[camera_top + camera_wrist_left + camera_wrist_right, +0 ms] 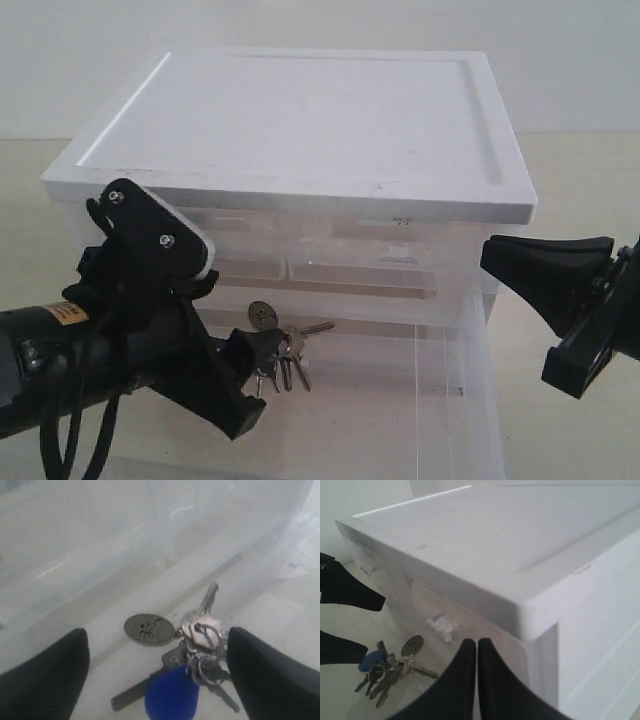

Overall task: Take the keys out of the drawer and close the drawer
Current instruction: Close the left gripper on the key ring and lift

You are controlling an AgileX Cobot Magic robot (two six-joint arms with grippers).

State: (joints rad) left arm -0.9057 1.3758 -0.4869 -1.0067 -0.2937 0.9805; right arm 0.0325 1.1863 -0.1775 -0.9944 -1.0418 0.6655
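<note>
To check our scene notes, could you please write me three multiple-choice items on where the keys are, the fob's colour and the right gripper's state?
1. The keys lie: A. on the cabinet's top; B. raised in the air; C. on the floor of the open drawer.
2. The round fob is: A. red; B. blue; C. green.
3. The right gripper is: A. shut; B. wide open; C. clamped on the keys.
Answers: C, they rest on the clear floor; B, blue shows beside the ring; A, its jaws meet with nothing between.

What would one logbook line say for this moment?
drawer: open | keys: on drawer floor | left pincer: open, straddling keys | right pincer: shut
</note>
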